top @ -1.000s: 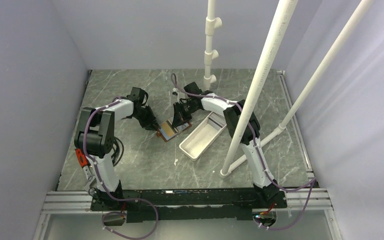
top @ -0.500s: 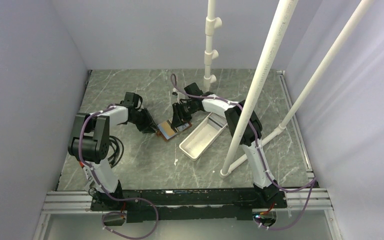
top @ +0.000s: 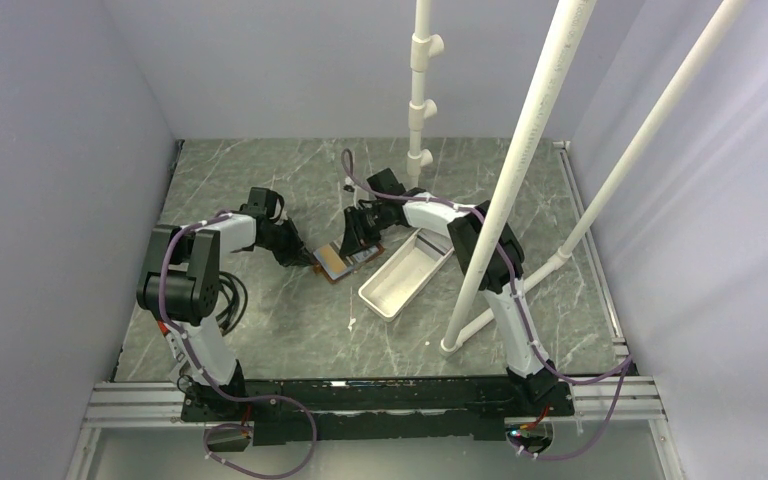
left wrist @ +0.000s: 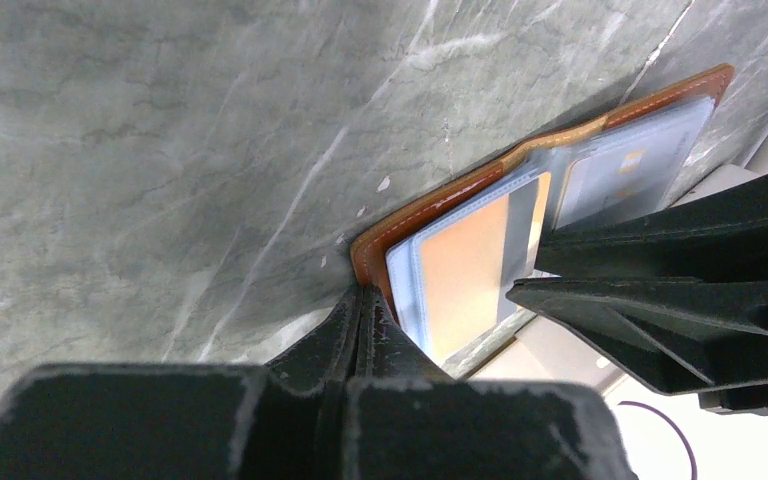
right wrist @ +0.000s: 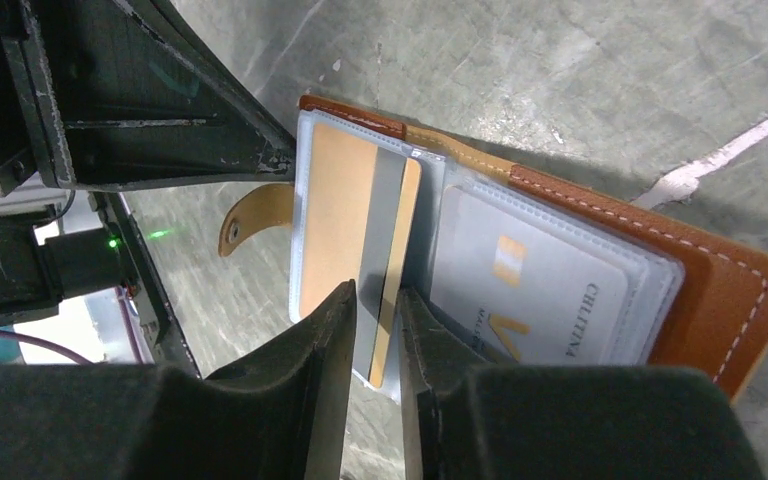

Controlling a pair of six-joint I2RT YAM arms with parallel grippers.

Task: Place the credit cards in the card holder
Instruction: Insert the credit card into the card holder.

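tan card [right wrist: 335,220] end between right gripper [right wrist: 377,290] jaws, grip unclear; left gripper [left wrist: 360,295] closed against card holder [right wrist: 730,300].

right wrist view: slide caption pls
Right gripper open around the end of a tan plastic card inside the open brown leather card holder; left gripper, shut, at its corner.

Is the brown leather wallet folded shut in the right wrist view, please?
No, the brown leather wallet lies open on the grey table, a tan plastic card showing inside a clear sleeve.
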